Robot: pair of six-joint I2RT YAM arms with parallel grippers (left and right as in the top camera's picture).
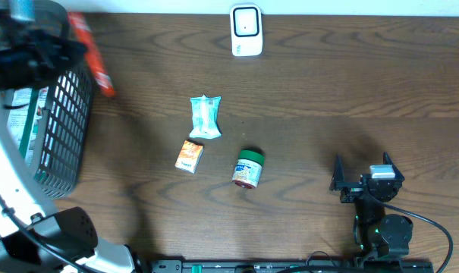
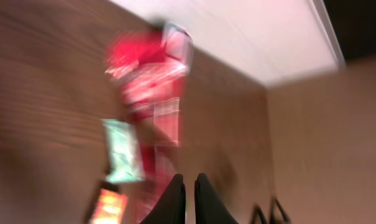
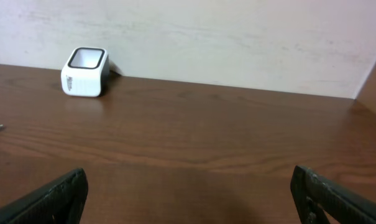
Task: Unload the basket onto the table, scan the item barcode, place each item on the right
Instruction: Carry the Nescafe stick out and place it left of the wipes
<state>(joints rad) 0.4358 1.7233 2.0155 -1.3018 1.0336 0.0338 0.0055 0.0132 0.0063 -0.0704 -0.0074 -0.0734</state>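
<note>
Two fingers of my left gripper [image 2: 188, 182] pinch the blurred red packet [image 1: 93, 54] at upper left, beside the basket [image 1: 64, 129]; my right gripper [image 1: 362, 165] stands wide apart at lower right, scanner [image 1: 246, 30] at top centre.

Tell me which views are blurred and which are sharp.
Overhead: mostly sharp, only the red packet and left arm at top left smeared. Left wrist: heavy motion blur across the scene. Right wrist: sharp and evenly lit, the scanner crisp.
</note>
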